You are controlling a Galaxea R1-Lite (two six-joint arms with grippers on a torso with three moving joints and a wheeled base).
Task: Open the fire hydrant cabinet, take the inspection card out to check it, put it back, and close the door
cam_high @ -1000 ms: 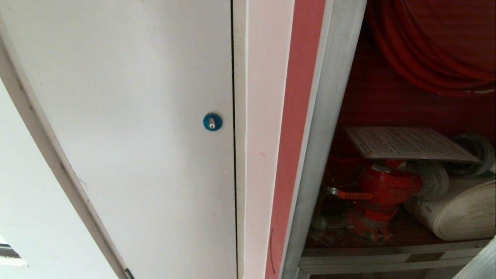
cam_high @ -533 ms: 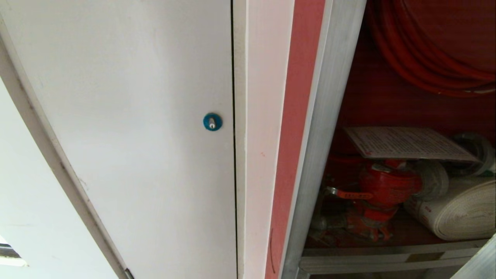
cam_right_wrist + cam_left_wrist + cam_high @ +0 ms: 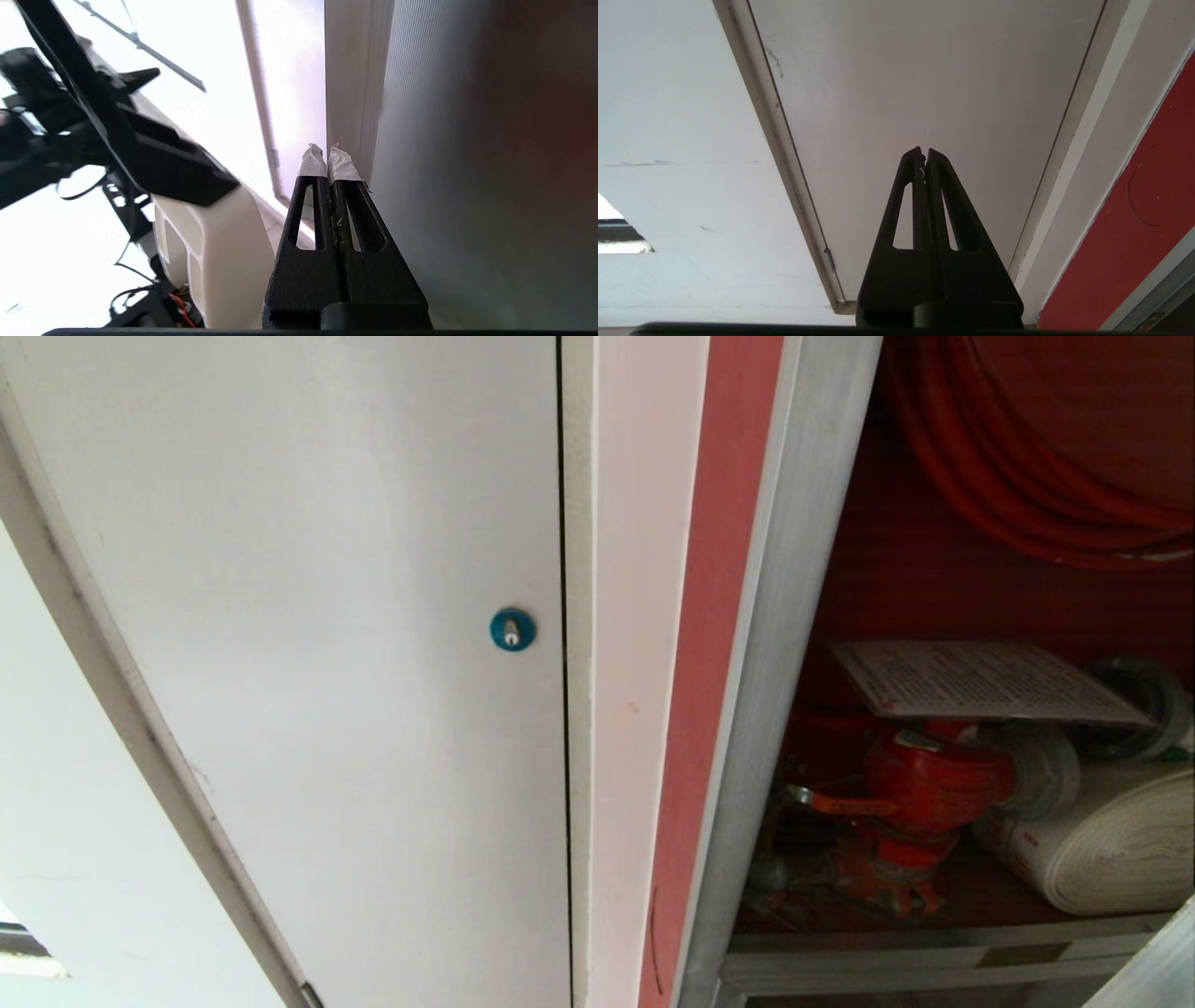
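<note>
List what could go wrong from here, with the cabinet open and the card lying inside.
1. The inspection card lies loosely on the red valve; a push could slide it behind the rolled hose.
2. The right gripper is shut, so it cannot pinch the card until it opens.
3. It sits close to the cabinet's aluminium frame and might scrape it.

The cabinet stands open on the right of the head view, so its red inside can be entered from the front. The card lies flat across the top of the valve, with open room above it up to the hose reel. The rolled hose fills the lower right, beside the valve. The silver frame post bounds the opening on the left, and a sill rail crosses its bottom. Left of the post, the white door with its blue lock is a shut, flat barrier.
</note>
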